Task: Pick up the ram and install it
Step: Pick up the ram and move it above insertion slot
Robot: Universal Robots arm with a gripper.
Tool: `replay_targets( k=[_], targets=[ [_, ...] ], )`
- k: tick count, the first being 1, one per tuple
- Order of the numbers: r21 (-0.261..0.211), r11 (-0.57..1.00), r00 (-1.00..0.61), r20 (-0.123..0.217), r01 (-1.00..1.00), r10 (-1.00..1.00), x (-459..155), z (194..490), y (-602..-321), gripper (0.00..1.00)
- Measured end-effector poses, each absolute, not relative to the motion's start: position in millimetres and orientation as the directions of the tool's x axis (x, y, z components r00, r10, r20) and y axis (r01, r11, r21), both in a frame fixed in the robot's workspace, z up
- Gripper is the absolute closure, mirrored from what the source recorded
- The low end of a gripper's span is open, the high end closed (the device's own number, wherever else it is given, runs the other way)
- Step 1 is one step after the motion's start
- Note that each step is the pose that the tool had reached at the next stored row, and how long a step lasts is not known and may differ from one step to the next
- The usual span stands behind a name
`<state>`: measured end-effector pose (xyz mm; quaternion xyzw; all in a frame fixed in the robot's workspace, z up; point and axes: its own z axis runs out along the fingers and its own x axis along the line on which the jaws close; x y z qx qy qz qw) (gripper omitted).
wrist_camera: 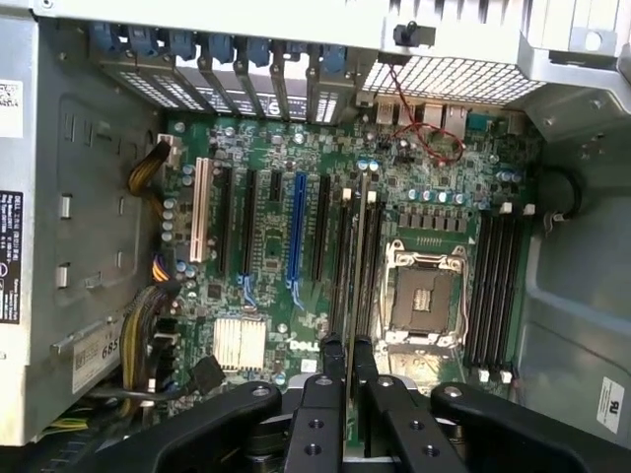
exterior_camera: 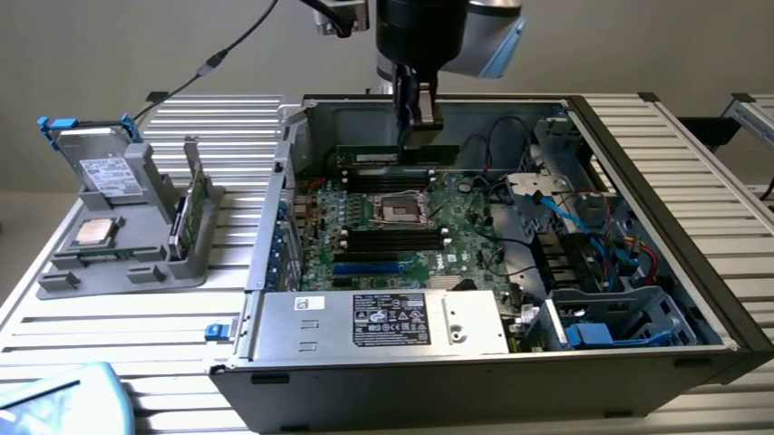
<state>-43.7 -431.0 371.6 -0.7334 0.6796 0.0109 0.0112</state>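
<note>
clamping the ram between closed fingers, the gripper hangs above the motherboard.

Grey wall, slatted metal table

The arm is cut off by the exterior view's upper edge. The pincer covers part of the ram. Print on the label is too small to read. A pale blue object is cropped at the corner.

One held ram, one processor, one computer case.
</note>
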Motion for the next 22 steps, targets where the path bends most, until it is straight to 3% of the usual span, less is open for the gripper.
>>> replay_targets(
  k=[22],
  targets=[
    [-0.001,-0.035,0.035,-0.021,-0.999,-0.999,-31.3,340.6,-427.0,0.86]
  ],
)
